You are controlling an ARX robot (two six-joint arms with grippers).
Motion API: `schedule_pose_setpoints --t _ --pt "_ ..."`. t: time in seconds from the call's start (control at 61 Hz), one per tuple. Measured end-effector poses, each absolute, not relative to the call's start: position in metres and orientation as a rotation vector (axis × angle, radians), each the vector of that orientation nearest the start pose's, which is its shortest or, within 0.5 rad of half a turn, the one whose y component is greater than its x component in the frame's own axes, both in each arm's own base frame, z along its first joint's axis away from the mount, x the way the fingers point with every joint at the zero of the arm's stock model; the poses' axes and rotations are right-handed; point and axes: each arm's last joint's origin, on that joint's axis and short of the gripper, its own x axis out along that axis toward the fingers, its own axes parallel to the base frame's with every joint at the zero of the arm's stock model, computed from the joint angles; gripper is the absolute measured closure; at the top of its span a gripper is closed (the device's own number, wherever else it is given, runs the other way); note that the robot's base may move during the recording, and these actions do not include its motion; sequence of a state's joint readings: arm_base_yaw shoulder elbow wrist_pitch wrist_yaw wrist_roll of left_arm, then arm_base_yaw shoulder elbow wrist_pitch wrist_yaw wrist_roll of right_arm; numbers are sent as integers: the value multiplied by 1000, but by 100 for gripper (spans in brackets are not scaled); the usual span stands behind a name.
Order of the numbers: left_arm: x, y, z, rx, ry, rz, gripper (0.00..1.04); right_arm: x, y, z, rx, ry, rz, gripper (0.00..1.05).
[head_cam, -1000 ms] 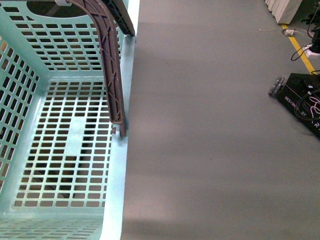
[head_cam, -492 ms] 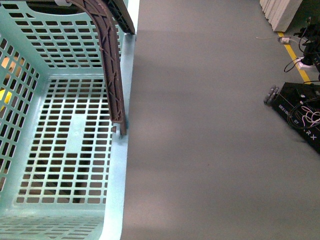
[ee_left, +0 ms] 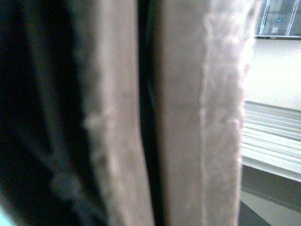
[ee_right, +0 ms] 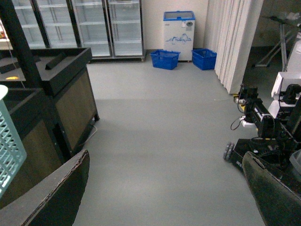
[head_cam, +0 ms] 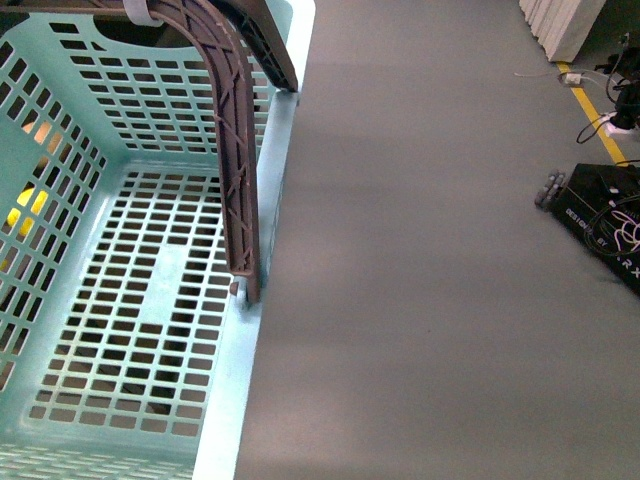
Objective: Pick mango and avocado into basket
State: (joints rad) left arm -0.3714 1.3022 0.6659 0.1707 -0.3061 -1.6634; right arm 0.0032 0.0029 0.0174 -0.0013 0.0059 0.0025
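Basket (head_cam: 225, 400) is at the left in my front view, with its brown handle (head_cam: 235, 170) standing up along the right rim. Yellow and orange patches (head_cam: 25, 210) show through the left wall slots, can't identify them. Right gripper (ee_right: 164, 157) is spread wide above the grey floor (ee_right: 155, 117). The left wrist view is a blurred close-up, so I can't tell the left gripper's state.

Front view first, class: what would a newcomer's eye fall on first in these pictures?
The light turquoise slotted plastic basket fills the front view's left side, with nothing seen inside, its brown ribbed swing handle arching over it. Bare grey floor spreads to its right. In the right wrist view, two blue plastic baskets stand by a white chest freezer at the far wall.
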Motion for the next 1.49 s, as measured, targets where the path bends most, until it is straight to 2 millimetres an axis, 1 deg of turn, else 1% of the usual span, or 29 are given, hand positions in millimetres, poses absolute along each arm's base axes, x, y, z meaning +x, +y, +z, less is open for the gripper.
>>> schedule_pose_setpoints --t 0.213,1.492 --pt "253 -87 218 -1471 349 331 78 97 0 169 3 -13 0 9" --pt "253 -87 218 -1468 354 328 78 97 0 169 3 -12 1 9"
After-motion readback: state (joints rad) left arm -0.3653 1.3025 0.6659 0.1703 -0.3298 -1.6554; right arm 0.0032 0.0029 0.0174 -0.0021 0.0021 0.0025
